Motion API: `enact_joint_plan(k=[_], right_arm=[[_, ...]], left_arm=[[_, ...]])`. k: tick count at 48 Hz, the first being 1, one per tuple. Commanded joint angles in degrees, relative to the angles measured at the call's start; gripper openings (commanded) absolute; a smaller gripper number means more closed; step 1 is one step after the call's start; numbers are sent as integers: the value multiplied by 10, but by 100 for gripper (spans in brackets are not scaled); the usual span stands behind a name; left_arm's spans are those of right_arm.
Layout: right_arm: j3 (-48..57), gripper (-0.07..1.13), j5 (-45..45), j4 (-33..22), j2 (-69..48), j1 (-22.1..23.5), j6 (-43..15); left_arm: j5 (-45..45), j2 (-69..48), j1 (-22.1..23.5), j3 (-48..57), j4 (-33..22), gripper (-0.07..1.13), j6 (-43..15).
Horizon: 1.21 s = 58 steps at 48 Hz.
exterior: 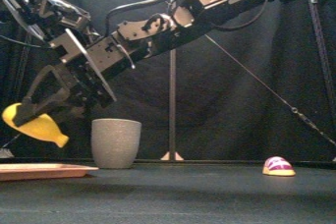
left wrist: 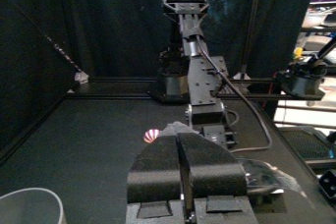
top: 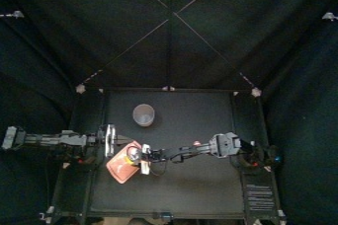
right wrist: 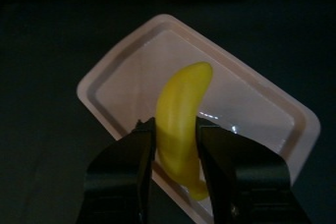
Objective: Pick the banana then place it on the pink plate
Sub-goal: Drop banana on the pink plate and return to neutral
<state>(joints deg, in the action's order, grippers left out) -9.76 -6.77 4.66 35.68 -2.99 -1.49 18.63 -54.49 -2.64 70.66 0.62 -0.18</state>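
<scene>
The banana point(right wrist: 184, 120) hung above the pink plate point(right wrist: 118, 76), clear of it, clamped at its middle between the right gripper's point(right wrist: 180, 132) narrowly parted jaws. A grey cup point(exterior: 116, 141) stood near the plate, behind it, and a small purple-and-yellow toy point(exterior: 277, 165) lay well away. The left gripper point(left wrist: 184, 141), jaws together, rested beside the plate.
</scene>
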Motion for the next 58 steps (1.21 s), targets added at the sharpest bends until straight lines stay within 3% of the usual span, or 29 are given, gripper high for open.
enact_joint_plan(k=[1,12,25,47,58], right_arm=[[-32,70,2,1,-11,2,1],[-29,90,3,0,-12,2,3],[71,90,45,-29,-78,-11,2],[382,90,323,8,-290,-19,1],[475,90,375,11,-380,-15,3]], left_arm=[[4,2,-1,-7,3,2,0],[4,2,-3,-7,3,2,0],[4,2,-3,-3,3,2,0],[5,1,-8,13,1,2,1],[4,0,-7,21,0,2,1]])
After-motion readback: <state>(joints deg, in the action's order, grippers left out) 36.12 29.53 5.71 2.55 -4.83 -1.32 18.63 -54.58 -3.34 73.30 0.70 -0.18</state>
